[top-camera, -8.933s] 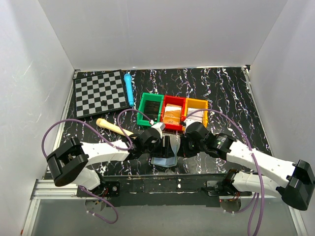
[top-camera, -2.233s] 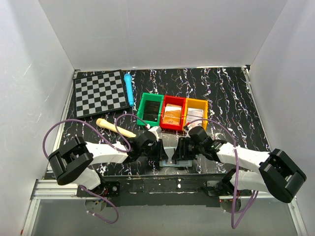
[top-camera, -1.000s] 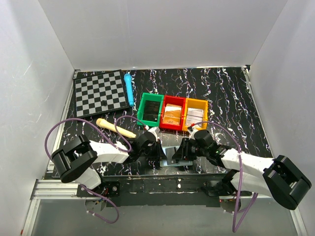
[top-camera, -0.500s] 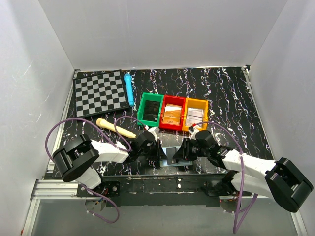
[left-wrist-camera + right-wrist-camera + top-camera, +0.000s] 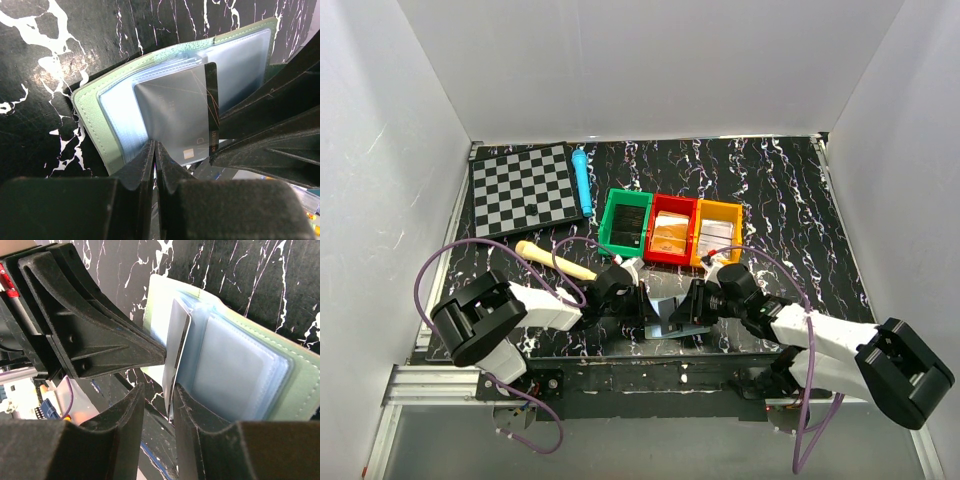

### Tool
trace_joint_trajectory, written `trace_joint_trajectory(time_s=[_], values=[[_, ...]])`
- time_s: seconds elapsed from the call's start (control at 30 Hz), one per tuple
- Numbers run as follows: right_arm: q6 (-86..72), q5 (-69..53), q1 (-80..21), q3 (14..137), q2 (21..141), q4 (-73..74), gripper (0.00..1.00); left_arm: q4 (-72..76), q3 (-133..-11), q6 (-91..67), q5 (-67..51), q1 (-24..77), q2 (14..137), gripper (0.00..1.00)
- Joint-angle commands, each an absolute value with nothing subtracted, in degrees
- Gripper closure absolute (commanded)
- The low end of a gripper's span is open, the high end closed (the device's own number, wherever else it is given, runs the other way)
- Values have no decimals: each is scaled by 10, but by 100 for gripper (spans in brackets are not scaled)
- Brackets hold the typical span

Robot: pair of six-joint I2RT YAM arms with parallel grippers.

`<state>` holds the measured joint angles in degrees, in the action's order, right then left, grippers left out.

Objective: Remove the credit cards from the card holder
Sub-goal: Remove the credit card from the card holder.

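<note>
The card holder point(image 5: 667, 318) lies open near the table's front edge, with a green rim point(image 5: 90, 125) and pale blue sleeves point(image 5: 235, 370). A grey credit card point(image 5: 175, 115) with a small chip stands partly out of the sleeves, edge-on in the right wrist view point(image 5: 177, 340). My left gripper point(image 5: 155, 150) point(image 5: 645, 305) is shut on the lower edge of the holder's left panel. My right gripper point(image 5: 159, 390) point(image 5: 690, 312) faces it from the right. Its jaws stand apart around the card's lower edge, and the card lies close to the right finger point(image 5: 192, 405).
Green point(image 5: 625, 222), red point(image 5: 670, 230) and orange point(image 5: 718, 232) bins stand just behind the grippers. A chessboard point(image 5: 523, 188) and a blue pen point(image 5: 582, 180) lie at the back left. A wooden stick point(image 5: 555, 260) lies left of the left gripper. The table's front edge point(image 5: 620, 345) is close.
The right jaws have opened a little around the card's edge. The left gripper has closed on the holder. Both arms have come down a little.
</note>
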<state>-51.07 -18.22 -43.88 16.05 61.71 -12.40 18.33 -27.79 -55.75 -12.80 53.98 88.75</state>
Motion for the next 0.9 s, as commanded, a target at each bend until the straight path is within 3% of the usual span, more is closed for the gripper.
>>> trace_joint_trajectory(time_s=[0.0, 0.43, 0.87], values=[[-516, -218, -439, 172, 635, -178, 63, 136, -258, -543, -103, 538, 914, 97], [-517, -242, -439, 186, 676, -188, 61, 144, -256, -543, -109, 535, 918, 97], [-513, -219, -433, 181, 609, -144, 64, 149, -250, -546, -112, 529, 918, 98]])
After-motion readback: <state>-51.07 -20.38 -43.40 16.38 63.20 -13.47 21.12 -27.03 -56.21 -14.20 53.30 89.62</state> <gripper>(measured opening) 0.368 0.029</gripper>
